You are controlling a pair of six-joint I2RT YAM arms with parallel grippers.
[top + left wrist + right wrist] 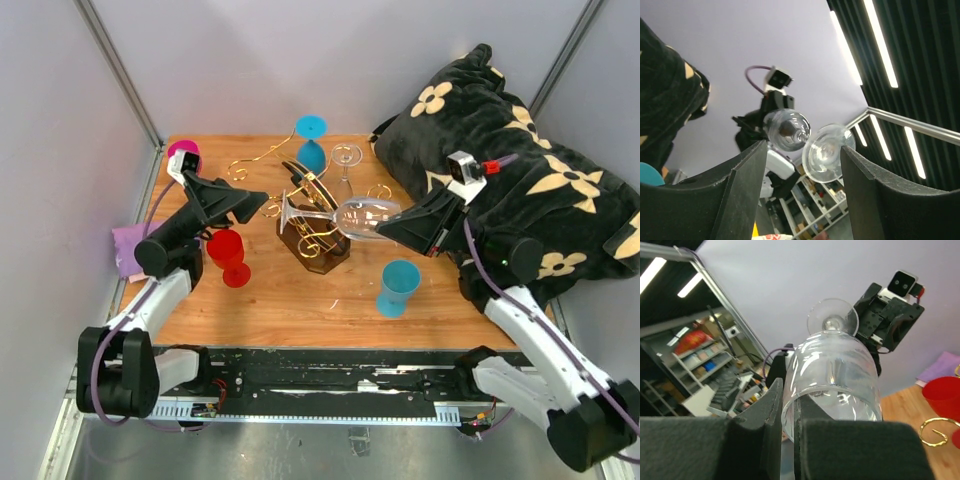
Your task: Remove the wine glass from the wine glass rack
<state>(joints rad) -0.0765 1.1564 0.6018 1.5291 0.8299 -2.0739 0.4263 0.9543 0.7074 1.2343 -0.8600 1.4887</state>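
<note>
The wine glass rack [316,228], gold wire scrolls on a dark brown base, stands mid-table. A clear wine glass [366,215] lies level over its top, foot pointing left. My right gripper [388,228] is shut on the bowl's rim; in the right wrist view one finger [771,410] is outside the glass [832,372] and the other inside. My left gripper [258,199] is open just left of the foot. In the left wrist view the foot [827,152] sits beyond the spread fingertips [747,175], partly behind the right one, touching neither.
A red goblet [228,256] stands left of the rack, and a teal cup [398,287] to its front right. A teal goblet [311,140] and a small clear glass [346,158] stand behind. A pink cup [184,152] is back left. A black flowered blanket [510,170] fills the right.
</note>
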